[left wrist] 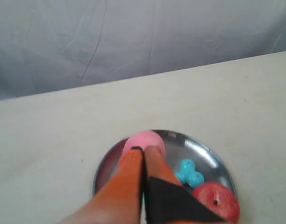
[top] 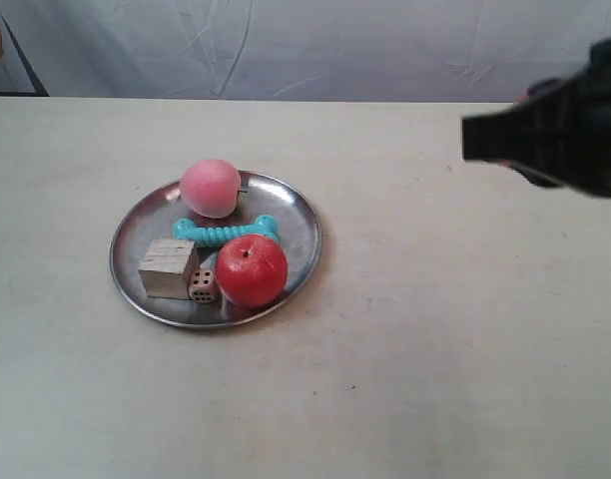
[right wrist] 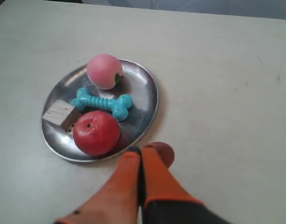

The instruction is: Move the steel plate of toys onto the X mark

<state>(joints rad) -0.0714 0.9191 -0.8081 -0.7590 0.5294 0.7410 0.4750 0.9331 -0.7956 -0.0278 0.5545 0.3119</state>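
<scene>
The steel plate (top: pixel 298 218) lies on the pale table, left of centre in the exterior view. On it are the pink ball (top: pixel 211 187), the teal bone (top: pixel 226 233), the red apple (top: pixel 251 269), the wooden cube (top: pixel 168 266) and the die (top: pixel 203 285). My left gripper (left wrist: pixel 143 149) is shut and empty, seen in front of the ball (left wrist: pixel 145 138) and plate (left wrist: pixel 206 150). My right gripper (right wrist: pixel 140 150) is shut and empty, high above the table, well right of the plate. No X mark shows in any view.
The black body of the arm at the exterior view's right (top: pixel 555 125) hangs over the table's far right. A creased white cloth (top: pixel 286 45) hangs behind the table's back edge. Bare tabletop (top: pixel 465 329) lies around the plate.
</scene>
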